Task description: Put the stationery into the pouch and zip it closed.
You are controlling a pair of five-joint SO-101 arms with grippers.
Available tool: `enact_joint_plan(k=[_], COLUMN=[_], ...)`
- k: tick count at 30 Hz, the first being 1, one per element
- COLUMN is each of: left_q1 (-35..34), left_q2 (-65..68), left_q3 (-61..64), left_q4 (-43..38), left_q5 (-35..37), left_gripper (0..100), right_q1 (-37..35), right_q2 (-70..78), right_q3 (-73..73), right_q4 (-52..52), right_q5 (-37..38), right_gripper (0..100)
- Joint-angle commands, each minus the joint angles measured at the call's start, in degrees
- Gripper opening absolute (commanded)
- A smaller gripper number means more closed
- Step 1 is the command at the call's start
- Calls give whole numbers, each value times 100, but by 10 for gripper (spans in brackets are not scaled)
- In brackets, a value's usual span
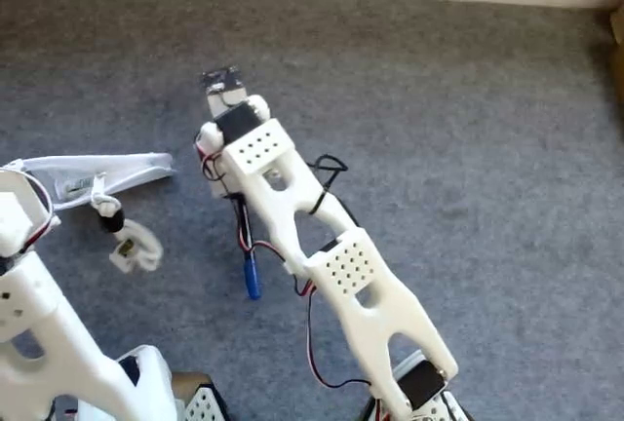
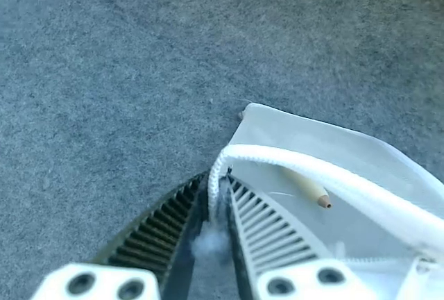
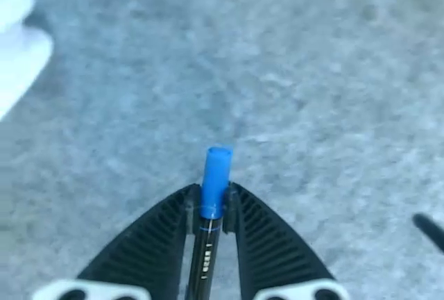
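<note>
High view: translucent white zip pouch [image 1: 117, 170] near left edge of grey carpeted table [image 1: 468, 129]; blue-capped black pen [image 1: 252, 277] partly hidden beneath right arm [image 1: 292, 207].
Left wrist view: left gripper [image 2: 216, 196] clamped on pouch's zip rim; beige stick [image 2: 309, 190] inside, indistinct.
Right wrist view: right gripper [image 3: 211, 206] closed around pen, barrel cut off.

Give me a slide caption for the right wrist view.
Right gripper shut on a blue-capped pen above grey carpet.
</note>
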Motion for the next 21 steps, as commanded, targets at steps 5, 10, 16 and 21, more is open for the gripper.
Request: enact_joint_plan(k=[5,10,16,21], left_q1=[734,1182,2018,2686], left_q2=[101,127,145,725], left_q3=[-163,-804,-1525,-1930], left_q4=[62,642,1231,1451], left_q5=[53,-316,-325,-334], left_gripper=[11,11,11,11], right_q1=[374,462,734,1051], right_q2=[-1147,-2229,-3618,-4523], right_q3=[207,1903,3802,5121], right_q4=[136,127,101,92], right_q5=[527,563,571,571], right_gripper=[5,5,5,5])
